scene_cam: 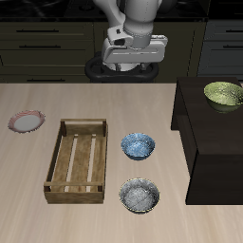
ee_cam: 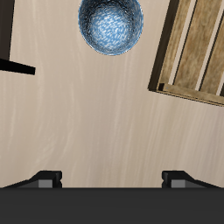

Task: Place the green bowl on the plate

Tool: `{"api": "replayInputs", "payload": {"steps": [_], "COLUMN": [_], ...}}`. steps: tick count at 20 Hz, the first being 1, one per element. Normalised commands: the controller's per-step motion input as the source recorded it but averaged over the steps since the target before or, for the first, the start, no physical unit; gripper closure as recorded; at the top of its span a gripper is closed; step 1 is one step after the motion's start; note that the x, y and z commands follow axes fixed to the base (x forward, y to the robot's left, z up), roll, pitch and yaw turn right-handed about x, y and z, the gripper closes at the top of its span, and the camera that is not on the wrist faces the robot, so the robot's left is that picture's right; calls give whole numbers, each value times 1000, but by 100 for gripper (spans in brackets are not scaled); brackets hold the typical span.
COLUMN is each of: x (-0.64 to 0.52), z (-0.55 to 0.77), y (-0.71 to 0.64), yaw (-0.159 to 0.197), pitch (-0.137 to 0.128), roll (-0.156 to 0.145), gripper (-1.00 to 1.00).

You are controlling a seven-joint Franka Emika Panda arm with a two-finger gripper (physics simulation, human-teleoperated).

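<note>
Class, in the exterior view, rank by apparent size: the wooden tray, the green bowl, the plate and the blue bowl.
1. Wooden tray, clearly largest.
2. Green bowl, blue bowl and plate look about alike; the green bowl sits on a raised dark stand, closer to the camera, so no ranking among them.

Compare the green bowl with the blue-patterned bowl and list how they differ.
Colour: the green bowl is yellow-green with a pale mottled inside; the blue-patterned bowl is blue and white.
Support: the green bowl sits on the dark raised block; the blue-patterned bowl sits on the light table.
Neighbours: the blue-patterned bowl lies beside the wooden tray; the green bowl lies apart from it.
Shared: both are small, round, upright and ungripped.
</note>
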Motion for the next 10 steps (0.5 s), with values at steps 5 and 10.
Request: {"api": "replayInputs", "payload": {"steps": [5,10], "x": [136,116], "z": [136,125], "y": [135,176], "yaw": [-9,-6], "pitch": [-20,-9], "roll": [10,7], "gripper": [-100,-100]}}
